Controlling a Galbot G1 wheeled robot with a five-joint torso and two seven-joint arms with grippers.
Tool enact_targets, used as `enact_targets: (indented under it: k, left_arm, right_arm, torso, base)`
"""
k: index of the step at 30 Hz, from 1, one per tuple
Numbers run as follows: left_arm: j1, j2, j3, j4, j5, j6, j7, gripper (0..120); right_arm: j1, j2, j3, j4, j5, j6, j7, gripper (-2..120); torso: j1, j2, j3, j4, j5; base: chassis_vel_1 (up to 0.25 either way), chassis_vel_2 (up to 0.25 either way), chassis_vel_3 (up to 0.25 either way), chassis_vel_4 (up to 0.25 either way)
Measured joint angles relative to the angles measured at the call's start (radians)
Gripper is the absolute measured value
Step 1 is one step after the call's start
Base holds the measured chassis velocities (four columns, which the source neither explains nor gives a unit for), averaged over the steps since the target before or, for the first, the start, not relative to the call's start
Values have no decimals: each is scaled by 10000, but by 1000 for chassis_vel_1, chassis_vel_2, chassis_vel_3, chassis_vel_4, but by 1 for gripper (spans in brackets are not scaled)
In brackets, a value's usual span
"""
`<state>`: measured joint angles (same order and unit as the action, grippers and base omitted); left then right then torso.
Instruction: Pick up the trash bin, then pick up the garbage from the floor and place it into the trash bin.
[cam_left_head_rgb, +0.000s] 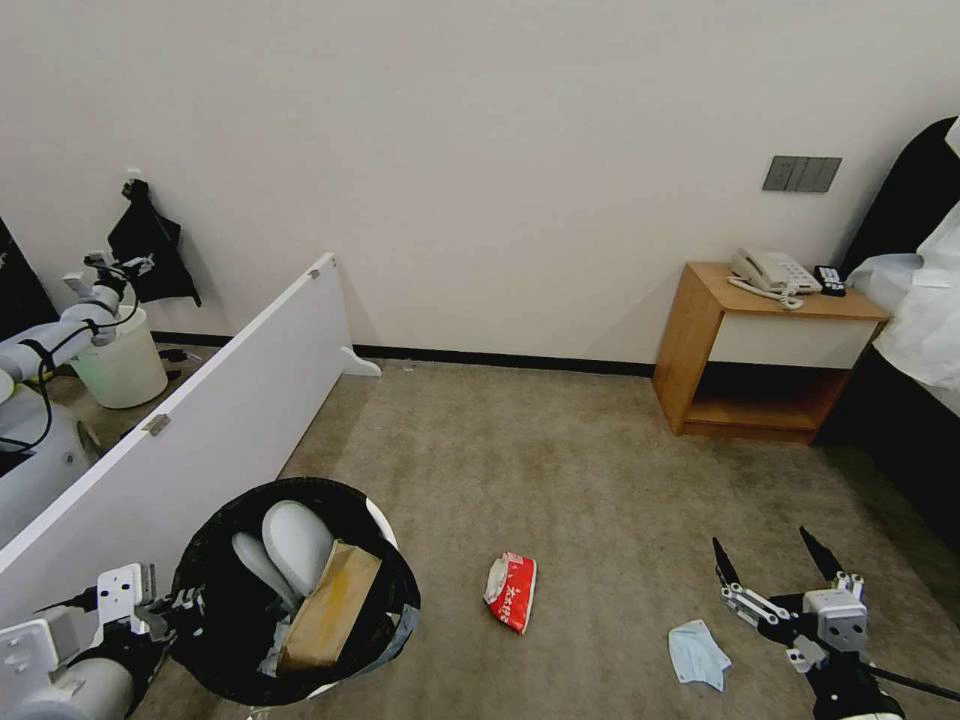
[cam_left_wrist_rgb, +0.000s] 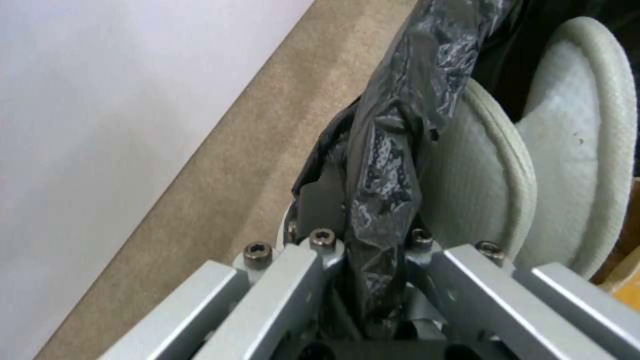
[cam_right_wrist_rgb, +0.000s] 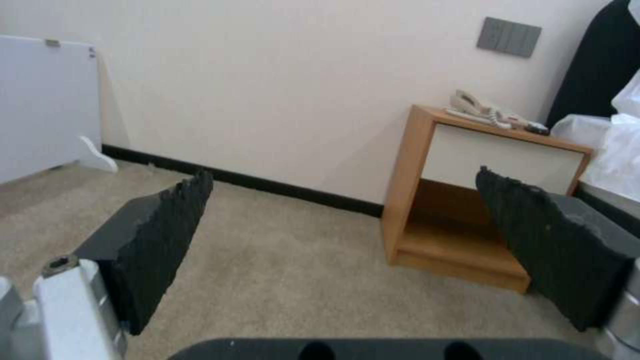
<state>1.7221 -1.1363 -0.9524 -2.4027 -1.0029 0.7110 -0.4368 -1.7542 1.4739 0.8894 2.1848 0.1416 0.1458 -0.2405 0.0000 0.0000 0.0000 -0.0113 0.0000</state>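
- The left gripper (cam_left_head_rgb: 165, 608), at about 8 o'clock in the head view, has its jaws clenched on the bag-covered rim of the round white plastic trash bin lined with a crinkly black bag (cam_left_head_rgb: 215, 560); the left wrist view shows the black film (cam_left_wrist_rgb: 387, 165) pinched between the metal jaws.
- Inside the bin lie two white fabric slippers (cam_left_head_rgb: 290, 545) standing on end and a brown paper bag (cam_left_head_rgb: 332, 605) leaning beside them — the slippers' pale soles (cam_left_wrist_rgb: 573, 150) sit just past the rim in the left wrist view.
- The right gripper (cam_left_head_rgb: 775, 565), at about 4 o'clock, hangs above the beige carpet (cam_left_head_rgb: 560, 470) with its black toothed jaws released and spread wide, nothing between them.
- A pale-blue crumpled face mask (cam_left_head_rgb: 698, 653) lies on the carpet just beside the right gripper, toward the bin.
- A red snack packet (cam_left_head_rgb: 512, 590) lies on the carpet at about 6 o'clock, between the bin and the mask.
- A white low partition panel (cam_left_head_rgb: 200, 420) runs from 8 toward 11 o'clock beside the bin.
- Farther off at 2 o'clock — against the wall — stands a wooden bedside cabinet (cam_left_head_rgb: 700, 340) carrying a white telephone (cam_left_head_rgb: 772, 272).
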Motion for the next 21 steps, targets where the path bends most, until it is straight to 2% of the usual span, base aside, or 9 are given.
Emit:
enact_targets:
  k: [21]
  left_arm:
    - [-30, 7, -3, 6, -1, 3, 0, 3]
  right_arm:
    - [7, 21, -11, -13, -17, 7, -13, 100]
  torso:
    - [0, 0, 0, 0, 0]
  base:
    - [0, 0, 0, 0]
